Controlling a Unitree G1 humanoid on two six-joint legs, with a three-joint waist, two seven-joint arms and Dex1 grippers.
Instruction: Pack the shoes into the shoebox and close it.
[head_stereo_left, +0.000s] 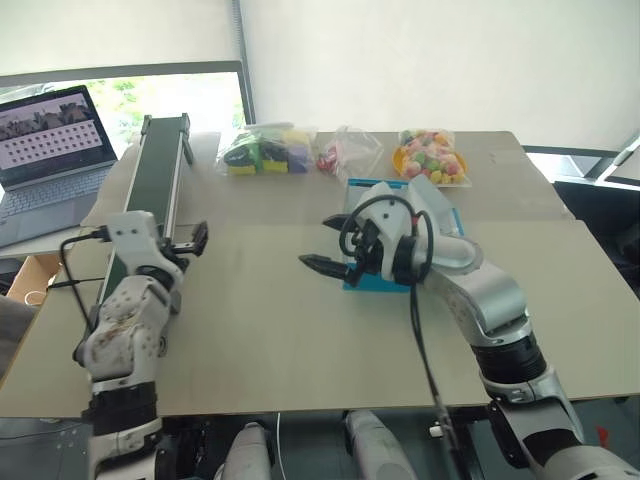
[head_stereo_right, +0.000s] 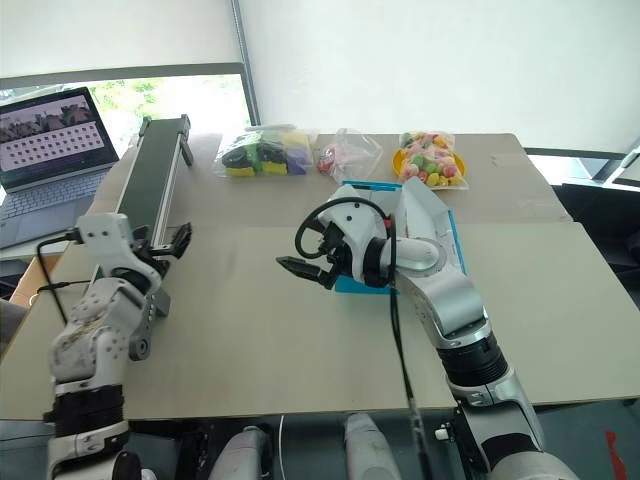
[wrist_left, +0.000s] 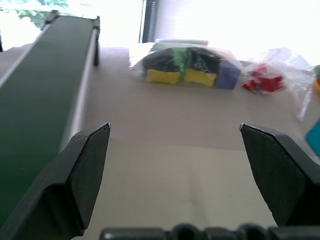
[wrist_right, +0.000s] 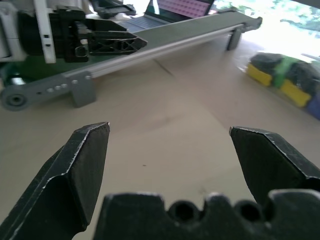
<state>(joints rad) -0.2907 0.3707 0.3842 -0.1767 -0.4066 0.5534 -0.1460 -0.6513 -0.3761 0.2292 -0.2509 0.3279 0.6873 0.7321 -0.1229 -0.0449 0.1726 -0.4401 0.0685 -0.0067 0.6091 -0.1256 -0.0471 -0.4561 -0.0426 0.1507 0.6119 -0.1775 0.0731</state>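
**Both grippers empty, box lid to shut**

Right gripper (head_stereo_left: 322, 263) and left gripper (head_stereo_left: 197, 238): my 2 jaw pairs gape wide, holding nothing. Shoebox (head_stereo_left: 452, 215) sits under my right forearm, shoes unseen. I'd sweep its flap flat, pressing evenly.

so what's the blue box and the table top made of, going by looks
Shoebox: likely cardboard, matte turquoise outside and white inside, with thin flat walls; mostly hidden behind the right arm.
Table: looks like pale wood-like board, smooth and matte, with a straight seam between panels.

Conveyor (head_stereo_left: 155, 170), laptop (head_stereo_left: 50, 140), candy bags (head_stereo_left: 431, 155).
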